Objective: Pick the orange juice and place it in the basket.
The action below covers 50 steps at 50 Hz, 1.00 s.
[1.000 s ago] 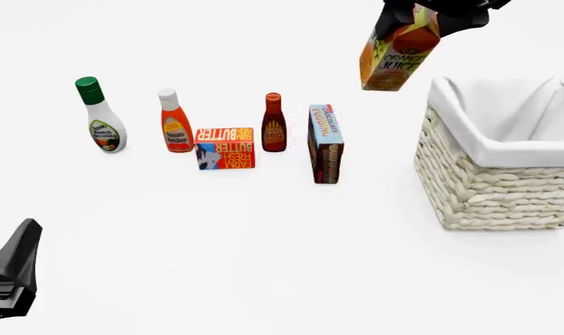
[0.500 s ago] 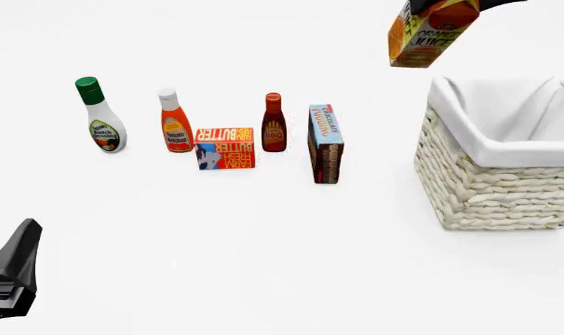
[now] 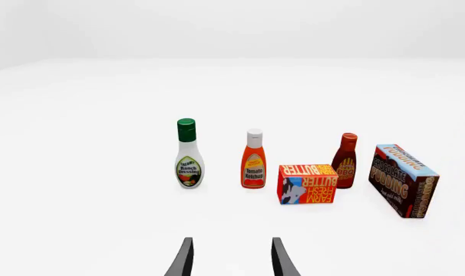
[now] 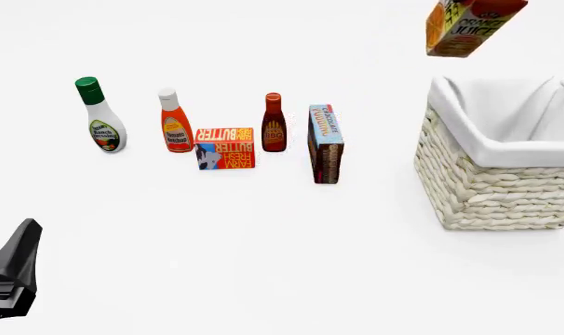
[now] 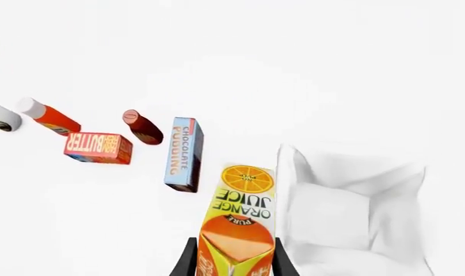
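The orange juice (image 4: 466,26) hangs tilted in the air at the top of the front view, above the left edge of the basket (image 4: 491,183), and the frame edge cuts off its top. The right wrist view shows my right gripper (image 5: 234,262) shut on the orange juice (image 5: 240,221), one finger (image 5: 188,260) on each side. The basket's white liner (image 5: 347,210) lies just beyond the carton. My right gripper itself is out of the front view. My left gripper (image 4: 12,271) rests low at the front left. It stands open (image 3: 231,263) with nothing between its fingers.
A row of groceries stands left of the basket: a ranch dressing bottle (image 4: 100,118), a ketchup bottle (image 4: 176,125), a butter box (image 4: 224,148), a BBQ sauce bottle (image 4: 273,125) and a chocolate pudding box (image 4: 326,143).
The orange juice has risen and moved right, from left of the basket to above its left edge. The left gripper and the groceries have not moved.
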Motion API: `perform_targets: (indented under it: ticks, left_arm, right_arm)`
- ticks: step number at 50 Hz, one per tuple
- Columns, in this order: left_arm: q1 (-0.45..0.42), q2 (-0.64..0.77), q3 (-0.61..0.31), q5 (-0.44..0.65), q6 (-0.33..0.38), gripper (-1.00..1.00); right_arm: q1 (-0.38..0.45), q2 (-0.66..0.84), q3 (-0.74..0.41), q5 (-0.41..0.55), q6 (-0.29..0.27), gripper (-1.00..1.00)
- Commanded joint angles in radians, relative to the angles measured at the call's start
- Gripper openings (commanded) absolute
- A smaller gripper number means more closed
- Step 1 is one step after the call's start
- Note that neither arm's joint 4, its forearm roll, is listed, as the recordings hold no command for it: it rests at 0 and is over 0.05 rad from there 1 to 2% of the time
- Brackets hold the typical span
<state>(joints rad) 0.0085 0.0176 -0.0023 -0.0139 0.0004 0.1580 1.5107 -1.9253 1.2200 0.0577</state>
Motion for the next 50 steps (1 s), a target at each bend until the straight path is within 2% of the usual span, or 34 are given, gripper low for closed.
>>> perform_targets:
  ticks: [1,27,50]
  left_arm:
    - [0.0,0.0,0.0,0.0,0.0,1.0]
    - [0.0,0.0,0.0,0.0,0.0,1.0]
    - [0.0,0.0,0.0,0.0,0.0,1.0]
  right_arm:
    - [-0.04,-0.03,0.0,0.0,-0.003,-1.0]
    - [-0.125,-0.089,0.078,0.0,-0.053,-1.0]
    - [-0.257,-0.166,0.172,0.0,-0.096,-1.0]
